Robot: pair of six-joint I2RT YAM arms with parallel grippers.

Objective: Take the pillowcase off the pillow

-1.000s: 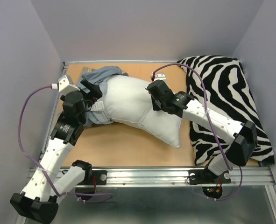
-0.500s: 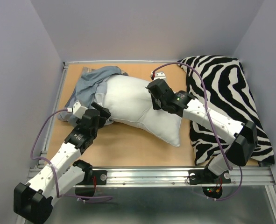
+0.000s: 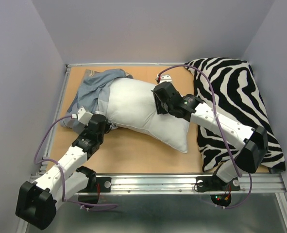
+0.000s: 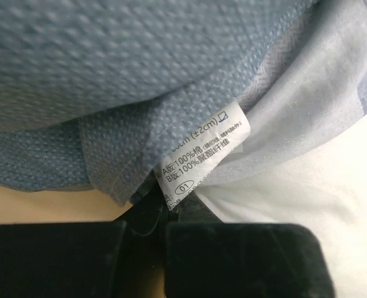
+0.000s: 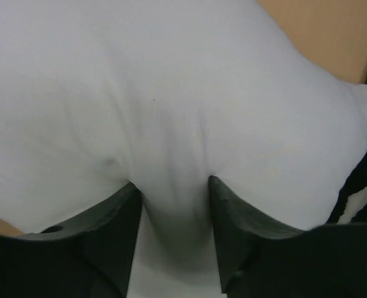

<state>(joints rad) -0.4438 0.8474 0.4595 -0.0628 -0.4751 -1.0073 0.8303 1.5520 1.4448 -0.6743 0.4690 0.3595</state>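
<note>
Now: left tool nips the pillowcase edge, right tool releases the bared pillow

The walls (image 3: 17,58) stand close on the left, far and right sides, so the tabletop (image 3: 133,153) is boxed in. A metal rail (image 3: 158,183) runs along its near edge. The only wide strip of bare wood lies between the pillow and that rail. A zebra-striped cushion (image 3: 230,92) fills the right side from the far corner down to the rail and hides the tabletop's right edge. The white pillow (image 3: 131,104) lies slantwise across the middle, its near right corner just beside the cushion. Its far left end sits inside the pillowcase (image 3: 92,87), which is bunched toward the far left corner and reaches the tabletop's left edge.

The right tool (image 3: 158,99) bears down on the pillow's right part. In its wrist view the two fingers stand apart with a ridge of white fabric gathered between them and touching both, a loosening grip on the pillow. The left tool (image 3: 103,124) is at the pillowcase's near edge, closed, with a fold of blue fabric nipped between its black fingers (image 4: 59,261).

A white care label (image 4: 202,155) hangs from that fold, its lower end at the fingertips. It reads "(±2cm)", then lines starting "A" and "B", each with "100%" and Chinese characters, and a ringed "01".
</note>
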